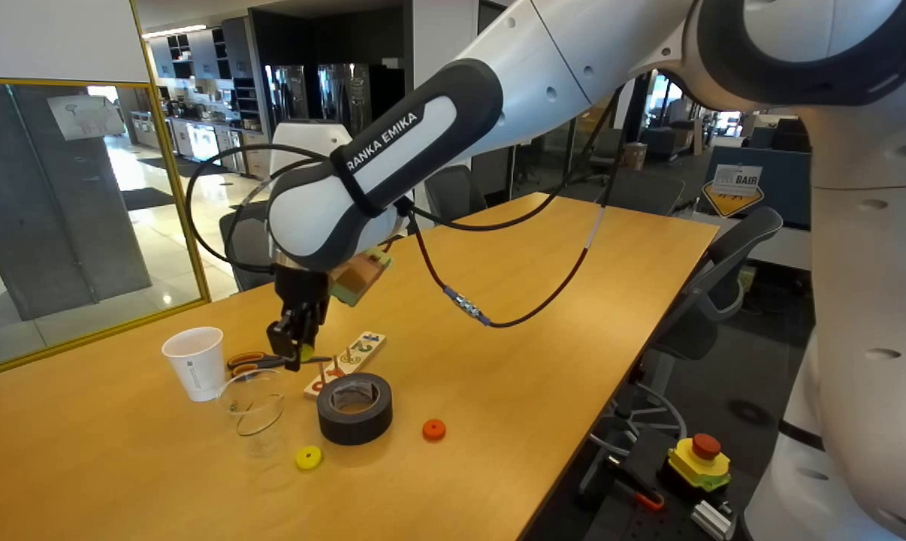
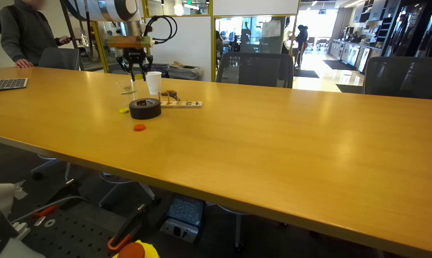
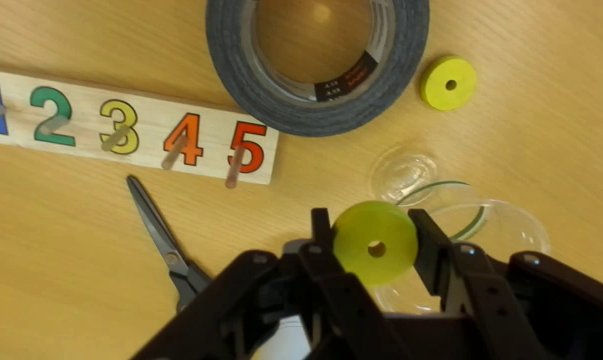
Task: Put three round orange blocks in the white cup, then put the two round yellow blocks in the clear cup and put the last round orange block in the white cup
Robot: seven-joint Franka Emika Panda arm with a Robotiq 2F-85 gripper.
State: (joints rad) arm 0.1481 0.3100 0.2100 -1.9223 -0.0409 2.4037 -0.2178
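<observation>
Gripper (image 3: pixel 369 225), clamped on a round yellow block (image 3: pixel 375 230), hangs aloft; in the wrist view the clear cup (image 3: pixel 474 227) has its mouth at three o'clock, partly behind the gripper, its base at one o'clock; the drop probably calls for a shift toward three.

An office, mesh-backed chairs (image 2: pixel 257 70) flanking a long table (image 2: pixel 273 143) (a kitchenette (image 2: pixel 355 53) showing in the background).

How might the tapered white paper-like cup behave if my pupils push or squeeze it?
The white cup may tip if pushed high, its base being narrower than its rim. Its thin-looking wall suggests it could dent.
</observation>
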